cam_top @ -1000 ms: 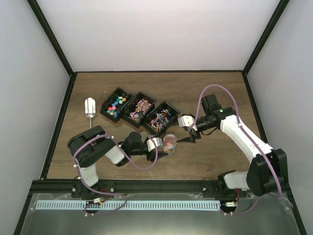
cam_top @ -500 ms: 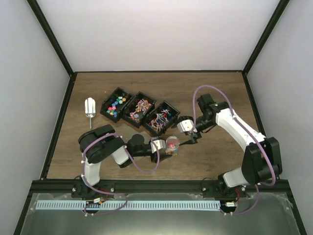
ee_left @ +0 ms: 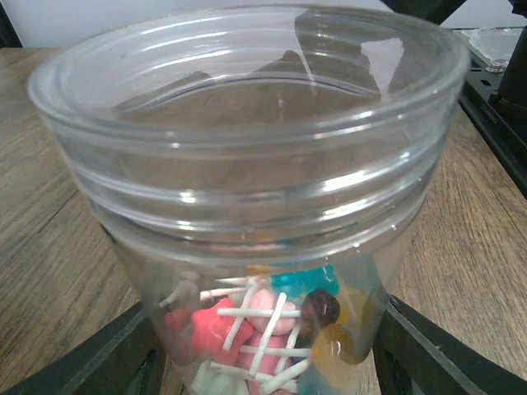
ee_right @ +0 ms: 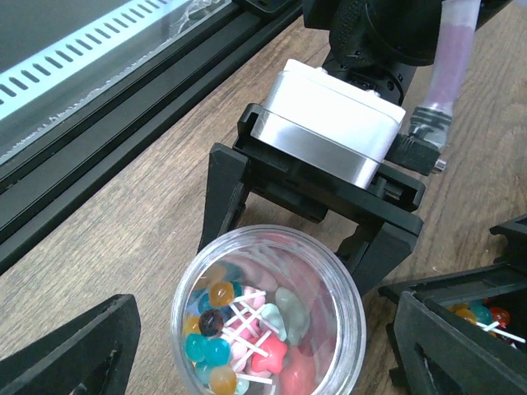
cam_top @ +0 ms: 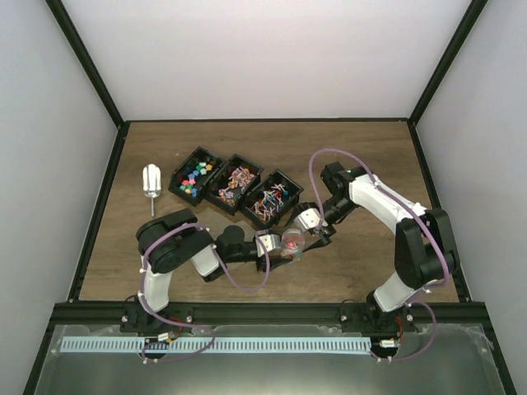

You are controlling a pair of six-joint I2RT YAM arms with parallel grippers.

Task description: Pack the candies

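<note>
A small clear jar (cam_top: 291,243) holds several candies (ee_right: 247,337): pink, teal, amber and dark sweets, some on white sticks. They also show through its wall in the left wrist view (ee_left: 263,329). My left gripper (cam_top: 278,245) is shut on the jar from its sides, the black fingers (ee_left: 123,354) pressing the wall, and it also shows in the right wrist view (ee_right: 288,239). My right gripper (cam_top: 308,237) is open and hangs right over the jar mouth (ee_right: 268,354), one finger on each side, not touching it.
Three black bins of loose candies stand in a diagonal row: bright cube-like pieces (cam_top: 195,174), wrapped ones (cam_top: 233,184) and stick sweets (cam_top: 270,197); one bin edge (ee_right: 486,304) is beside the jar. A white-handled tool with a thin metal shaft lies far left.
My right arm has lowered and turned its open gripper over the jar. My left gripper and the jar have barely shifted.
</note>
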